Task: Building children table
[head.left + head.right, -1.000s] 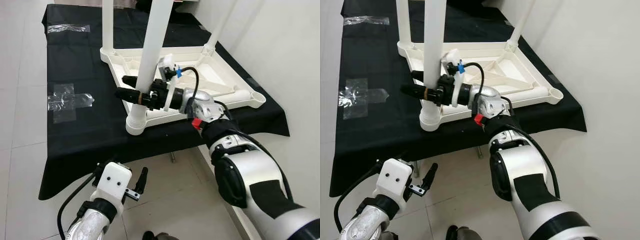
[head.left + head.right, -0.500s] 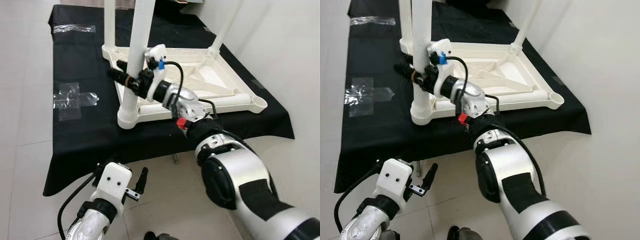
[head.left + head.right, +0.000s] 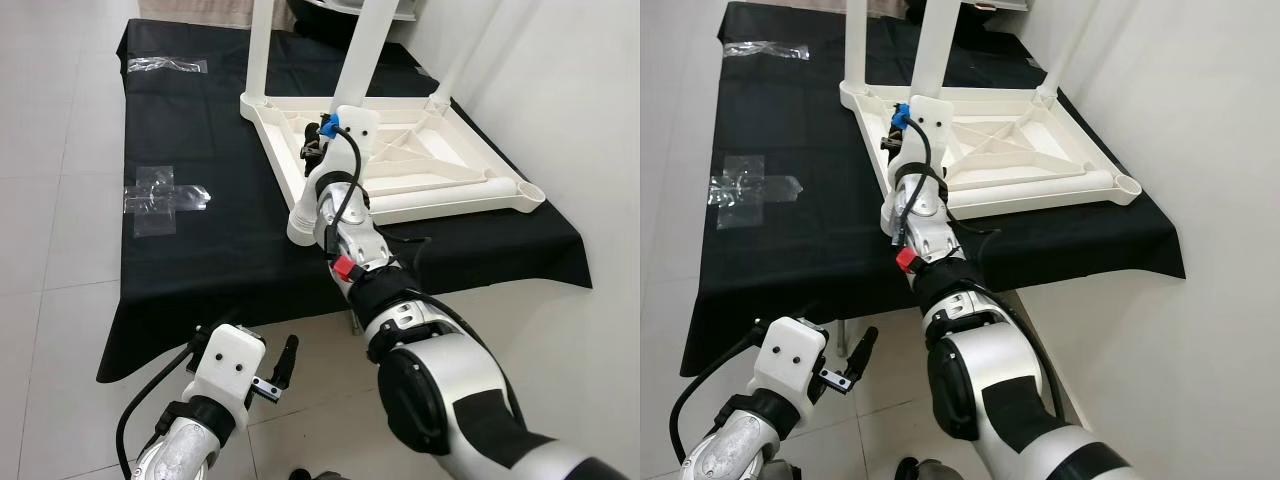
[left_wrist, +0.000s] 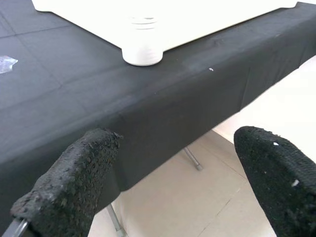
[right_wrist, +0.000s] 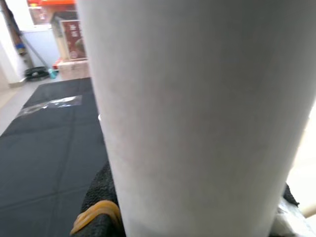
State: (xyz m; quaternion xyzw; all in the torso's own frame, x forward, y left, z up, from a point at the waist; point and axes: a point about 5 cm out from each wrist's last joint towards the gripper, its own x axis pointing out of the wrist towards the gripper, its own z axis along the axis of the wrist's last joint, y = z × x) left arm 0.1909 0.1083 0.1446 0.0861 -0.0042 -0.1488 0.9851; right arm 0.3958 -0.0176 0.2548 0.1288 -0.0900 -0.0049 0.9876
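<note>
Children's table top (image 3: 420,165) lies upside down on the black cloth (image 3: 200,140) ahead of me in the head views, with three white legs standing up from its corners. My right gripper (image 3: 322,152) is closed around the near-corner leg (image 3: 352,95), low on the leg, just above its socket (image 3: 305,222). The socket at the near-right corner (image 3: 527,193) is empty, off to the right of my right hand. Clear tape patches (image 3: 165,197) lie on the cloth, off to the left of that hand. My left gripper (image 3: 262,378) hangs idle below the cloth's edge, over the floor tiles.

From the left wrist, my left fingers (image 4: 74,182) stand wide apart, holding nothing, and the seated socket (image 4: 142,48) sits beyond them on the cloth.

From the right wrist, the leg (image 5: 197,118) presses close, fingers (image 5: 101,197) clasped on both sides.

I judge that pulling sideways could tilt the leg or drag the whole top across the cloth.
</note>
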